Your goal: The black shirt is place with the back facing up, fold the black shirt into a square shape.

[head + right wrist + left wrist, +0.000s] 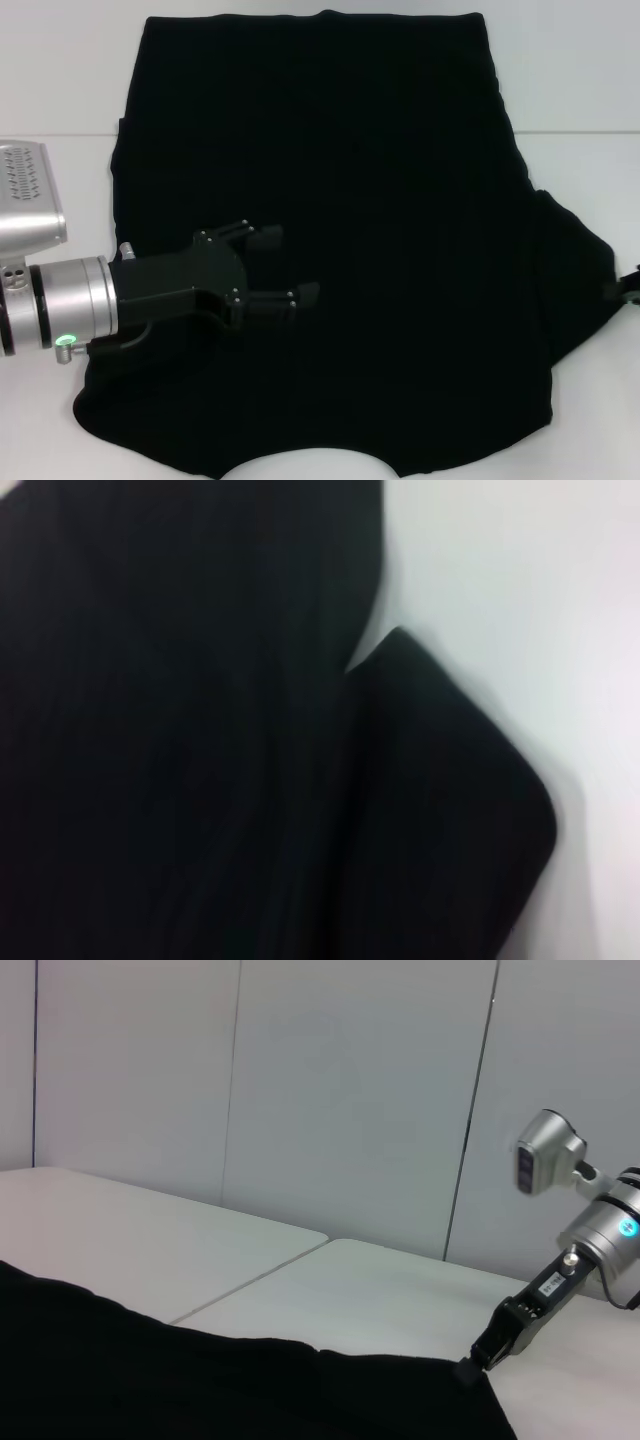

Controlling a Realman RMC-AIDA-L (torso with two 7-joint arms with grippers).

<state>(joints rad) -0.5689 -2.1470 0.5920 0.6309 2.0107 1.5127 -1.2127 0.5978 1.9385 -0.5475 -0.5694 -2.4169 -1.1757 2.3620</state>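
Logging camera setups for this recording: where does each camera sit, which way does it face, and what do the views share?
Head view: above, looking down at the black shirt on the white table; left pincer open over it, right pincer at its sleeve edge.
Left wrist view: low over the shirt, facing across the table to the wall; shows the right pincer at the shirt's edge.
Right wrist view: close above the shirt's sleeve; no own fingers visible.
Shared: shirt and table in all views.
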